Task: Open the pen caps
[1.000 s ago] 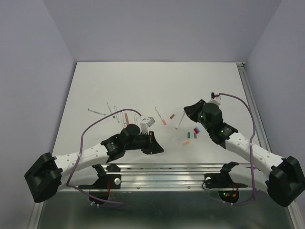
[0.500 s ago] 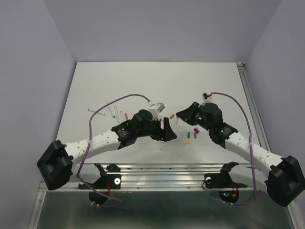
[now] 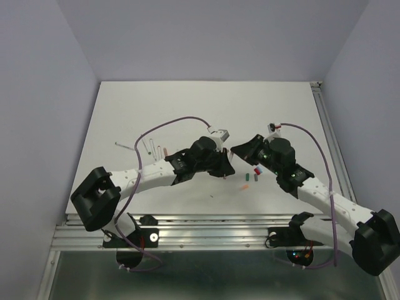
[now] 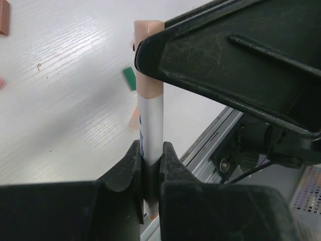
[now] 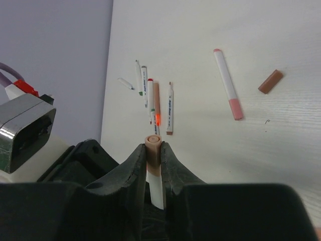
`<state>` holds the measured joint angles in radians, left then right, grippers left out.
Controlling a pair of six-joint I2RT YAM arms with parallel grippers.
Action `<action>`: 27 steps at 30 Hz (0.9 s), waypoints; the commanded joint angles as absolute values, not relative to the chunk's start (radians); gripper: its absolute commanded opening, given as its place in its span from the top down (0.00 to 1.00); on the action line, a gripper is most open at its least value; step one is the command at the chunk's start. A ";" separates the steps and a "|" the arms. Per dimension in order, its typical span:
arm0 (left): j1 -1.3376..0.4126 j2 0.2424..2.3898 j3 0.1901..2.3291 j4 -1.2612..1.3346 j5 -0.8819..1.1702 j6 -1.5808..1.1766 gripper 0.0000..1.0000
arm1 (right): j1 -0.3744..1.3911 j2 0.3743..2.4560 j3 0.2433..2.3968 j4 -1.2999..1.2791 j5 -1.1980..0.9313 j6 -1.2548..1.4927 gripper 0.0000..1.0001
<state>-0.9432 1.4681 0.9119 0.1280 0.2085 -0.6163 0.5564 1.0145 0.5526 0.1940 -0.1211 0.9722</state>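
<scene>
On the left of the white table (image 3: 187,106), a cluster of uncapped pens (image 3: 150,145) lies side by side. At centre, the two arms meet over a single marker held above the tabletop. The left gripper (image 4: 150,165) is clamped tight on the marker's white barrel (image 4: 150,120). The right gripper (image 5: 153,155) pinches the peach cap (image 4: 149,86), which sits fully on the barrel's end. Just to the right, below the right wrist, removed caps lie loose on the table, among them a green cap (image 3: 247,177) and an orange cap (image 3: 245,186).
</scene>
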 commanded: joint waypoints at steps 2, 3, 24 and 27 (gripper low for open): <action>-0.960 1.450 0.912 0.193 0.212 -0.641 1.00 | 0.554 0.980 0.535 0.236 0.039 0.988 0.99; -0.969 1.437 0.888 0.202 0.213 -0.656 1.00 | 0.554 0.983 0.548 0.220 0.096 0.976 0.99; -1.169 1.204 0.669 -0.079 -0.113 -0.936 1.00 | 0.394 1.215 0.715 0.083 0.112 0.779 0.99; -1.108 1.259 0.753 -0.219 -0.178 -0.896 1.00 | 0.394 1.200 0.637 0.025 0.081 0.716 0.99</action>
<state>-1.1679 1.2209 0.6395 0.0212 -0.0116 -0.9184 0.3950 1.2194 0.6861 0.1108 0.1375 0.8192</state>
